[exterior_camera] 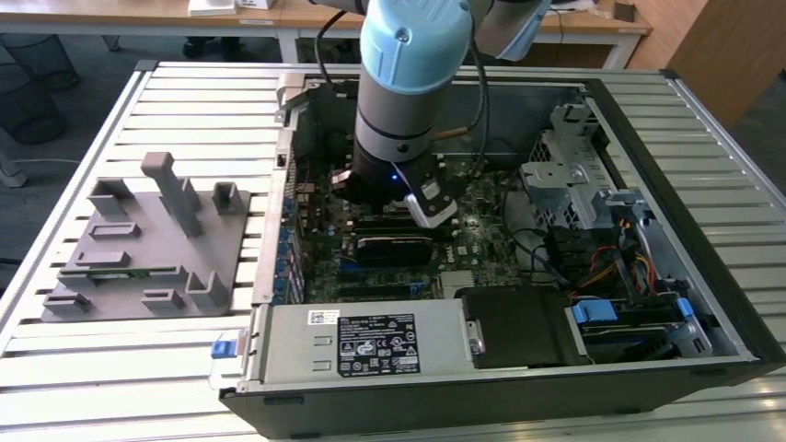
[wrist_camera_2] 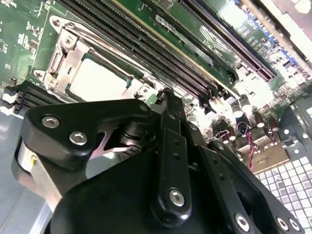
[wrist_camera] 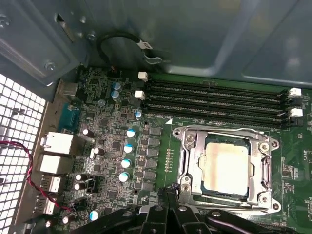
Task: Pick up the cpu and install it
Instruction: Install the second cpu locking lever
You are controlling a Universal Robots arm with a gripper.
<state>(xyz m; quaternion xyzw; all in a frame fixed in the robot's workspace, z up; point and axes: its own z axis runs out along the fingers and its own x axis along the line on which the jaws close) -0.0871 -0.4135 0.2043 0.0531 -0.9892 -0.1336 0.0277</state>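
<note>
Item one, the computer case [exterior_camera: 724, 304]: you have it lying open on the slatted table [exterior_camera: 184, 101], with the motherboard [exterior_camera: 322, 253] flat on its floor. Inside, toward the exterior view's right, sit a metal drive cage [exterior_camera: 568, 180] and a bundle of coloured cables [exterior_camera: 602, 267]; along the near edge lies the power supply [exterior_camera: 368, 343] with a black block [exterior_camera: 522, 327] beside it.

Item two, the socket frame [wrist_camera: 226, 168]: a metal bracket screwed to the green board, just beside the rows of black memory slots [wrist_camera: 214, 100]. The cpu [wrist_camera: 226, 168] lies inside it, flat, pale shiny top facing up, seated square to the frame with its edges parallel to the slots. It is near enough square that you cannot pick out a long axis. In the second wrist view the cpu [wrist_camera_2: 100, 80] shows the same way, framed by the bracket.

Item three, the gripper [wrist_camera: 170, 192]: in the exterior view the arm [exterior_camera: 411, 83] reaches down into the case over the board. The black fingertips [wrist_camera: 168, 191] meet in a point with no gap visible, so you can read it as closed, holding nothing, its tip just beside the socket frame's edge and apart from the chip.

Item four, the grey fixture plate [exterior_camera: 142, 249]: on the table at the exterior view's left, outside the case, with upright blocks and a thin green strip [exterior_camera: 123, 272] in one slot.
</note>
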